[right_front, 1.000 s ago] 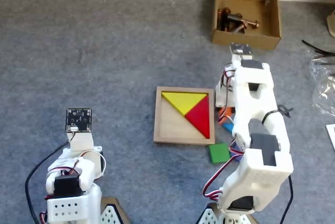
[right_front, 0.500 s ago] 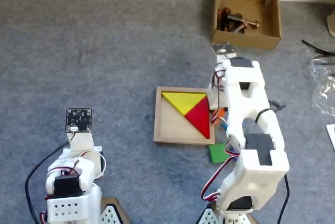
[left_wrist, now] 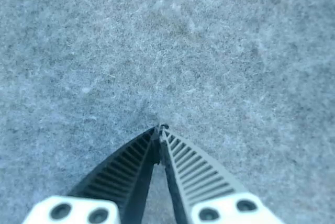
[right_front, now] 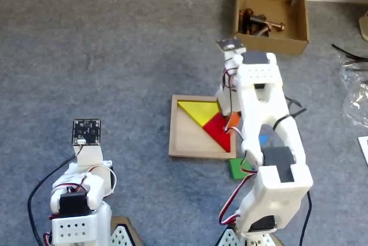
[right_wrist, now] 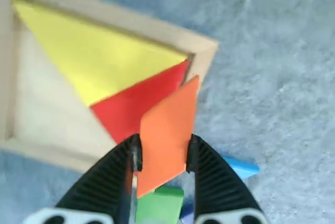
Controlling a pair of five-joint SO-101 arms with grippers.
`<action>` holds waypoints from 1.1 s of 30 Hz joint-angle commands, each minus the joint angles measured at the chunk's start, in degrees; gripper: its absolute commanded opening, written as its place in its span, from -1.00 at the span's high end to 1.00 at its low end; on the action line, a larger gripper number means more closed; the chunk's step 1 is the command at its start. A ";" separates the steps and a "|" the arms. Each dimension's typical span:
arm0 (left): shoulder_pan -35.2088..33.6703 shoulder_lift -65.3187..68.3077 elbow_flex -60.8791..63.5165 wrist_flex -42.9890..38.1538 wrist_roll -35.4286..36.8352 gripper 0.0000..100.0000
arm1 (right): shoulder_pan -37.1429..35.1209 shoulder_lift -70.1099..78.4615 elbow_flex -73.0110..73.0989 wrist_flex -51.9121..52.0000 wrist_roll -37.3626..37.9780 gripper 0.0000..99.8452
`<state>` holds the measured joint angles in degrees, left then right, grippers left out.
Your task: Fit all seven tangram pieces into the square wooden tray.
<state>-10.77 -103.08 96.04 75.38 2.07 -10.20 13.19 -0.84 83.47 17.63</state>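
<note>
The square wooden tray [right_front: 184, 142] lies mid-table with a yellow triangle [right_front: 198, 111] along its back side and a red triangle [right_front: 218, 129] in its right part. My right gripper [right_wrist: 162, 153] is shut on an orange piece [right_wrist: 166, 132] and holds it above the tray's right edge, over the red triangle [right_wrist: 125, 111]. The orange piece [right_front: 233, 120] peeks out beside the arm. A green piece [right_front: 237, 169] and a blue piece [right_front: 264, 140] lie right of the tray. My left gripper [left_wrist: 158, 130] is shut with nothing in it, over bare carpet at the front left.
A cardboard box [right_front: 270, 10] with metal parts stands at the back right. Clear plastic and cables [right_front: 356, 85] lie at the right edge. The tray's left half [right_wrist: 47, 103] shows bare wood. Grey carpet [right_front: 86, 56] covers the table.
My right arm has swung left from beside the tray to over its right edge, carrying the orange piece. The left arm has not moved.
</note>
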 commanded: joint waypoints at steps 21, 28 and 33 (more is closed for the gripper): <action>-0.48 0.40 1.19 0.44 0.09 0.99 | -7.25 -2.15 -3.38 7.25 26.20 0.99; -0.48 0.40 1.19 0.44 0.09 0.99 | -9.01 -2.15 -3.30 12.00 31.47 0.99; -0.48 0.40 1.19 0.44 0.09 0.99 | -12.09 -1.89 -3.30 12.18 32.79 0.99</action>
<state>-10.77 -103.08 96.04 75.38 2.07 -19.96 13.19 -0.84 94.81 49.54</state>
